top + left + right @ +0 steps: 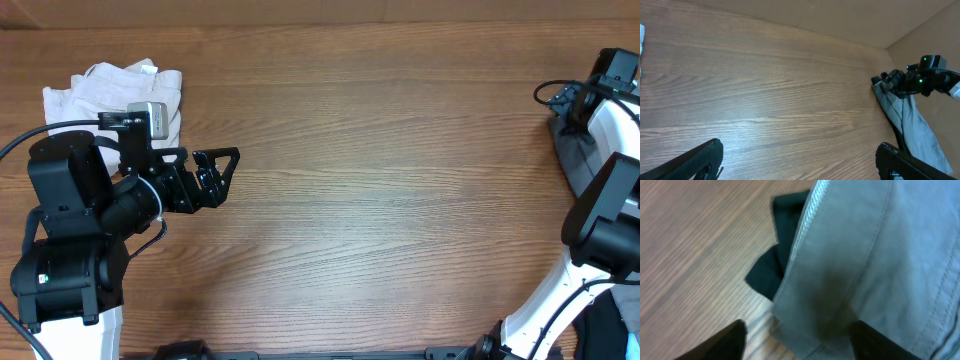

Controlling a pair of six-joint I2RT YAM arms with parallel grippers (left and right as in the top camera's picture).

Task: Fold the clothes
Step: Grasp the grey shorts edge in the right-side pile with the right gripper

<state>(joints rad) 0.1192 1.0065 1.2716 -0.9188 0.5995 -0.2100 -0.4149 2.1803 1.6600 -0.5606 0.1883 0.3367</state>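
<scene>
On the wooden bench (400, 120), grey shorts (572, 165) lay at three o'clock. Our right end effector (800, 342) straddled their edge, jaws apart; the left end effector (222, 172) gaped wide. Closing, we judged, might snag the dark cloth (770, 270) beneath.

Grey shorts (880, 255); dark, perhaps black garment (765, 272); cream shorts (110, 90); brown woodgrain table (380, 150).

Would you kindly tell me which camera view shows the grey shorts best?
The right wrist view: the grey shorts fill it, seams plain. The left wrist view shows them small at the table edge; overhead catches only a sliver.
</scene>
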